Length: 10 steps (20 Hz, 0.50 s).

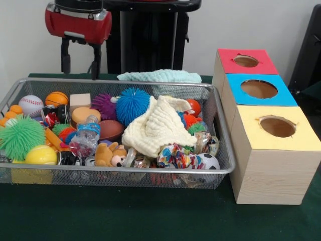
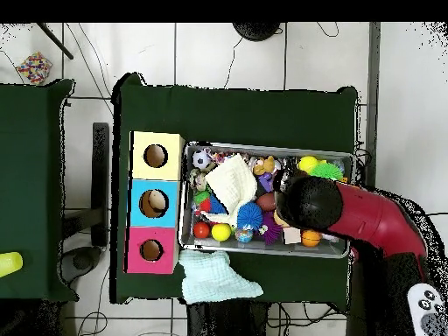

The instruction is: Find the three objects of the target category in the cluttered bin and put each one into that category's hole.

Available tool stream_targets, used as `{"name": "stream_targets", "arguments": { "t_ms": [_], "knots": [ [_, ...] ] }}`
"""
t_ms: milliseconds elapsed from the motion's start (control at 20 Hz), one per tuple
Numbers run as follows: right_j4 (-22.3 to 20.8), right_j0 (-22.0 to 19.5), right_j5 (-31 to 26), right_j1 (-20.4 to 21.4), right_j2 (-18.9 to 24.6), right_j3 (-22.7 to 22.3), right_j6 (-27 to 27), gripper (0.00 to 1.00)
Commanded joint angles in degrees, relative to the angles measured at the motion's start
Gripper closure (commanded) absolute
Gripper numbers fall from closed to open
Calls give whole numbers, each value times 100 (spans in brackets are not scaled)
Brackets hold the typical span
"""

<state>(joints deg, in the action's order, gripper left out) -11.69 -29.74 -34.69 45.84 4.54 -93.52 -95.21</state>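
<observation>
Fingers hang spread apart and empty at the upper left of the front view, above the far rim of the wire bin. Straight below them, lower in the frame, sit the wooden block and orange basketball, but a plain descent would likely meet the bottle and dark cans nearer the front first. Which category is wanted cannot be told; balls crowd the bin's left half, and a cream cloth lies in the right half. The three-holed box stands at the frame's right, across the bin from the fingers, on the green bench.
</observation>
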Motion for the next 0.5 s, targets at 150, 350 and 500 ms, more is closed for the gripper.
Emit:
{"name": "stream_targets", "arguments": {
  "t_ms": [150, 350, 500],
  "knots": [
    [-44, -192, -770, -429, 577, 521, 368, 0],
    [-23, -30, -522, -539, 502, 709, -3, 0],
    [85, 67, -260, -737, 510, 896, -297, 0]
  ]
}}
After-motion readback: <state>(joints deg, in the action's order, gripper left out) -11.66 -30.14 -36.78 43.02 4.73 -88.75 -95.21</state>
